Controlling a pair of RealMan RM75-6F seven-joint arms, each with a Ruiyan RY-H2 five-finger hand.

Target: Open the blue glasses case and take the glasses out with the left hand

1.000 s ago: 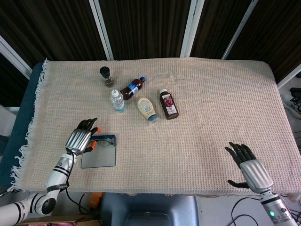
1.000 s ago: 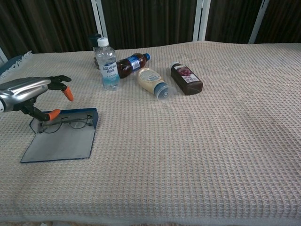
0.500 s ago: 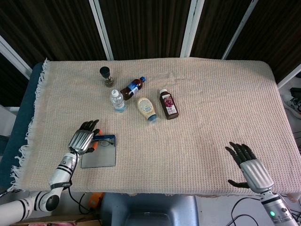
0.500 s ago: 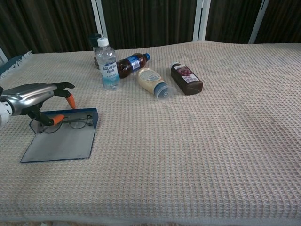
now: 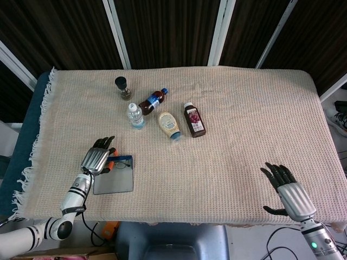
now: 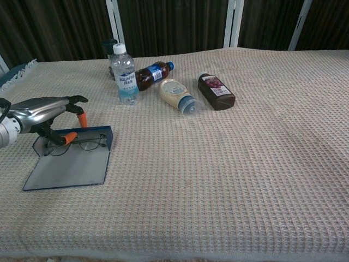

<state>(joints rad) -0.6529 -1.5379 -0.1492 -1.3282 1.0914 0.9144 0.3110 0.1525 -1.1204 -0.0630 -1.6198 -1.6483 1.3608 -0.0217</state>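
Dark panelled wall behind table (image 5: 244, 135) with woven beige cloth. Blue glasses case (image 6: 68, 164) lies open near left edge, glasses (image 6: 82, 143) inside. Left hand (image 6: 46, 112) straddles the case's back wall, fingers spread, empty, poised to pinch. Right hand (image 5: 287, 189) open, idle, well apart.

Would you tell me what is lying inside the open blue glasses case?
The glasses lie in the glasses case; their left end is hidden under the left robot hand's fingers.

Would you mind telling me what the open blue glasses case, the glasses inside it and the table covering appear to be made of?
The open blue glasses case looks like stiff board or plastic: flat rigid panels, a dull grey lining, no gloss. The thin dark-rimmed glasses seem wire-framed, probably metal, though too small to confirm. The beige waffle-textured tablecloth is woven fabric, with a fringe on its left edge in the head view.
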